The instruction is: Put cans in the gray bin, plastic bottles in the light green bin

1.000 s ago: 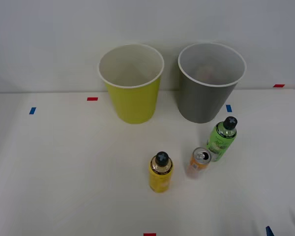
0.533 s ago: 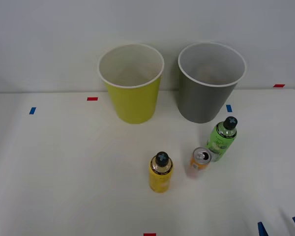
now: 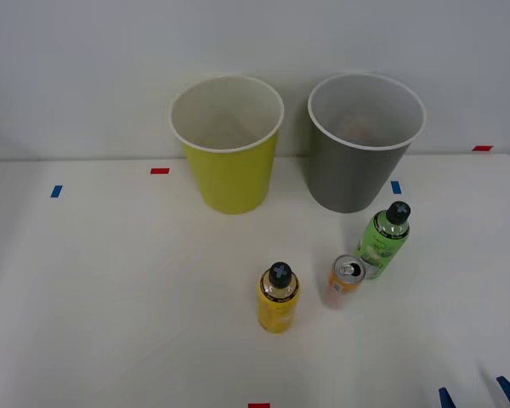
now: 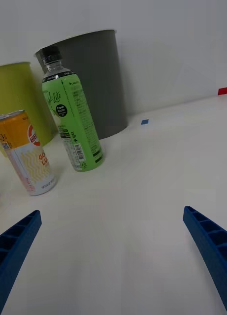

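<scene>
1. I am seeing the orange can (image 3: 346, 279) standing upright on the white desk (image 3: 110, 289), its silver pull-tab top facing up, just beside the green-labelled bottle (image 3: 384, 240).
2. The green-labelled bottle is standing upright with its black cap on, in front of the gray bin (image 3: 359, 153); in the right wrist view the can and the bottle look close together, and I cannot tell whether they are touching.
3. The yellow-labelled bottle (image 3: 278, 299) is standing upright to the can's left, a little nearer to me and apart from it.
4. The gray bin is sitting at the far side of the desk by the wall, and something reddish is showing faintly inside it, which I cannot identify.
5. The light green bin (image 3: 229, 153) is standing to the left of the gray bin, near it but apart, its white inside facing up.
6. The right gripper (image 3: 477, 397) is showing at the near right corner of the front view, well apart from the bottles and the can.
7. Its blue ribbed jaws are spread wide and grasping nothing, with bare desk between them.
8. Small red (image 3: 159, 171) and blue (image 3: 56, 191) tape marks are lying on the desk around the work area.
</scene>
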